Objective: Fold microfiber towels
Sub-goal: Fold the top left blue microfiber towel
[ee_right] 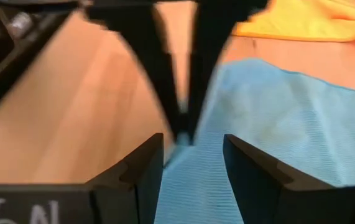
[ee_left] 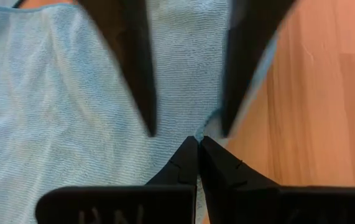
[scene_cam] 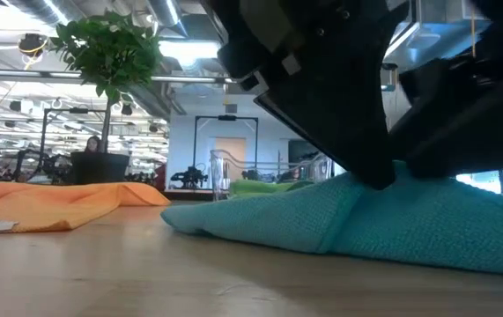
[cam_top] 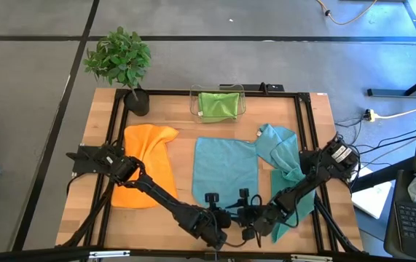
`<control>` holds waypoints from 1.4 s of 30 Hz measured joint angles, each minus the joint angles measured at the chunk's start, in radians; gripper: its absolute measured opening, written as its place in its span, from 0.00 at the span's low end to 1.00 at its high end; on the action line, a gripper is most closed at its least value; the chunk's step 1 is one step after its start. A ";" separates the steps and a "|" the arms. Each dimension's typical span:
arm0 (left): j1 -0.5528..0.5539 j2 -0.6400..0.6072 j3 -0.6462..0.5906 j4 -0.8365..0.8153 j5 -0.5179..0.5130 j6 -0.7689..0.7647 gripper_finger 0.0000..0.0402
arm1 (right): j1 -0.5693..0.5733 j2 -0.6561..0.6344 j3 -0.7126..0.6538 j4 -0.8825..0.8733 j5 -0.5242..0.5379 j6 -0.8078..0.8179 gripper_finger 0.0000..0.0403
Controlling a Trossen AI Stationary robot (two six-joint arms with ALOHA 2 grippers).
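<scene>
A teal towel [cam_top: 226,171] lies spread flat at the table's middle. My left gripper [ee_left: 197,144] is shut at its near edge, where the cloth rises into a small peak [scene_cam: 366,195]. My right gripper [ee_right: 193,138] faces it from the right, open, its fingers on either side of the left fingertips; whether they touch the cloth I cannot tell. A second teal towel [cam_top: 284,164] lies crumpled at the right. An orange towel [cam_top: 146,171] lies at the left. A lime green towel [cam_top: 218,105] sits in a clear bin. My left gripper pinches the spread teal towel's near edge [ee_left: 176,138] between its two fingertips, about midway along that edge. The fingers slant down from the table's left. The pinched spot is drawn up into a low tent, and the cloth around it stays on the table.
A potted plant [cam_top: 120,58] stands at the far left corner. The clear bin [cam_top: 193,102] stands at the far middle. A black frame [cam_top: 306,131] runs around the table top. Bare wood [cam_top: 186,153] shows between the orange and teal towels.
</scene>
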 joint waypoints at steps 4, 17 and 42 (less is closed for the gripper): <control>0.001 0.000 0.000 -0.001 0.000 0.005 0.01 | -0.026 0.000 0.001 -0.041 -0.002 0.001 0.42; 0.002 0.000 0.000 0.001 -0.010 0.030 0.01 | -0.037 0.000 0.001 -0.114 0.010 0.021 0.27; -0.023 0.005 0.001 -0.250 -0.023 -0.135 0.05 | -0.031 -0.001 0.000 -0.202 0.014 -0.002 0.01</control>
